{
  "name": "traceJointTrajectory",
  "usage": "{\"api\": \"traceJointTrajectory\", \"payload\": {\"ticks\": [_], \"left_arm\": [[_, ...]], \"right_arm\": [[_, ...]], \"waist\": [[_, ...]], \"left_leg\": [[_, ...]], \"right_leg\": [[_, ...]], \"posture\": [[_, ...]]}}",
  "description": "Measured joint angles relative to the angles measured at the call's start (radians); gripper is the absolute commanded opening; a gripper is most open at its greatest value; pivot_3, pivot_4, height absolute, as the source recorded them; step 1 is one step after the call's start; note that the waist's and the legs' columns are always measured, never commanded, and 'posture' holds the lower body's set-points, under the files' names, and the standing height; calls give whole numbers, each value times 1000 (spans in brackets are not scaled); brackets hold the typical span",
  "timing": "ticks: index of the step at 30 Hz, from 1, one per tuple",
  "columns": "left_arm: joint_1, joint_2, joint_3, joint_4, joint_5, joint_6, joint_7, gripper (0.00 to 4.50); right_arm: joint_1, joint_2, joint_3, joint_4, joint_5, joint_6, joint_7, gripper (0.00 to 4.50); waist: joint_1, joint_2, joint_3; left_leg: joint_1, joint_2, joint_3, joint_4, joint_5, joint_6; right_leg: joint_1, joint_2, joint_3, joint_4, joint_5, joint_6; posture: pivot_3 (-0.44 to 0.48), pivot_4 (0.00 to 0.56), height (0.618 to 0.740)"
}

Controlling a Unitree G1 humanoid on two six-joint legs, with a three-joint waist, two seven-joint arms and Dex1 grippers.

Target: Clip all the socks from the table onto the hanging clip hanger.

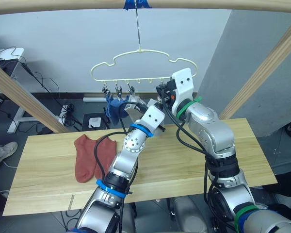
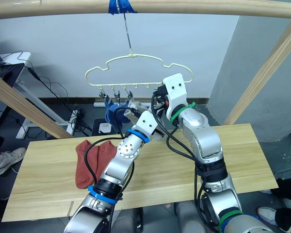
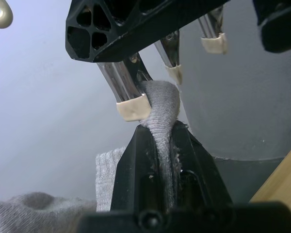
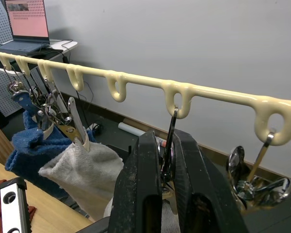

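1. The grey sock could be slipping out before the clip is biting it: the right end effector is squeezing that clip's handles, and only a narrow fold of fabric is reaching up to the jaws
2. The clip hanger is hanging free on its hook, so pushing from either arm could be swinging it and misaligning sock and clip
3. The left end effector is closed on the grey sock, holding its edge right at the clip tips, touching them
4. Blue socks and another grey sock are already hanging from clips; two rust-red socks are lying on the tabletop, well apart from both end effectors
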Motion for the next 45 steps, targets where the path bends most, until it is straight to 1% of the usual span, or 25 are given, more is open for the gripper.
{"api": "traceJointTrajectory", "payload": {"ticks": [6, 8, 10, 13, 16, 22, 27, 30, 32, 33, 34, 37, 45], "left_arm": [[-1, -7, 4, 0, -1, -3, 3, 0], [-1, -14, 13, 0, -16, 0, 0, 679], [-1, -20, 21, 0, -33, 8, -6, 1211], [1, -22, 23, -4, -56, 25, -26, 2129], [22, -19, 22, -31, -72, 59, -54, 3011], [48, 18, 23, -115, -118, 109, -144, 3011], [87, 89, 40, -203, -196, 158, -258, 3011], [105, 134, 52, -250, -250, 187, -323, 3011], [107, 152, 69, -275, -280, 206, -353, 3036], [107, 160, 76, -284, -293, 211, -363, 3036], [105, 171, 86, -296, -307, 223, -375, 3036], [103, 183, 98, -305, -322, 234, -391, 3036], [94, 192, 102, -306, -328, 244, -396, 3036]], "right_arm": [[23, 12, -3, 0, 7, 9, 0, 2890], [24, 12, -4, -2, 13, 19, 1, 2919], [26, 11, -4, -23, 23, 30, 3, 2919], [30, 3, -4, -64, 43, 51, 9, 2919], [48, -28, -1, -110, 53, 80, 30, 2919], [89, -96, -1, -206, 85, 140, 62, 2919], [147, -148, -4, -318, 119, 189, 72, 2919], [173, -148, -9, -367, 120, 195, 53, 2919], [185, -132, -22, -388, 118, 188, 22, 2552], [188, -124, -27, -391, 117, 184, 7, 2353], [188, -116, -34, -390, 115, 181, -12, 2036], [187, -112, -39, -376, 102, 174, -44, 2036], [148, -98, -39, -248, 60, 146, -92, 2036]], "waist": [[0, 0, 0], [0, 0, 0], [0, 0, 0], [0, 0, 0], [0, 0, 0], [0, 0, 0], [-1, 0, 0], [-1, 0, 0], [0, 0, 0], [0, 0, 0], [-1, 0, 0], [0, 0, 0], [0, 0, 0]], "left_leg": [[0, 0, 0, 0, 0, 0], [0, 0, 0, 0, 0, 0], [0, 0, 0, 0, 0, 0], [0, 0, 0, 0, 0, 0], [-1, 0, 0, 0, 0, 0], [-1, 0, -1, 0, 0, 0], [-1, 0, -1, 0, 0, 0], [-1, 0, -1, 0, 0, 0], [-1, 0, -1, 0, 0, 0], [-1, 0, -1, 0, 0, 0], [-1, 0, -1, 0, 0, 0], [-1, 0, -1, 0, 0, 0], [-1, 0, -1, 0, 0, 0]], "right_leg": [[0, 0, 0, 0, 0, 0], [0, 0, 0, 0, 0, 0], [0, 0, 0, 0, 0, 0], [0, 0, 0, 0, 0, 0], [0, 0, 0, 0, 0, 0], [0, 0, -1, 0, 0, 0], [0, 0, 0, 0, 0, 0], [0, 0, 0, 0, 0, 0], [0, 0, 0, 0, 0, 0], [0, 0, 0, 0, 0, 0], [0, 0, 0, 0, 0, 0], [0, 0, 0, -1, 0, 0], [0, 0, 0, -1, 0, 0]], "posture": [[-255, 251, 740], [-256, 250, 740], [-258, 248, 740], [-257, 246, 740], [-256, 244, 740], [-256, 245, 740], [-260, 243, 740], [-263, 243, 740], [-262, 242, 740], [-262, 242, 740], [-256, 243, 740], [-249, 241, 740], [-244, 241, 740]]}}
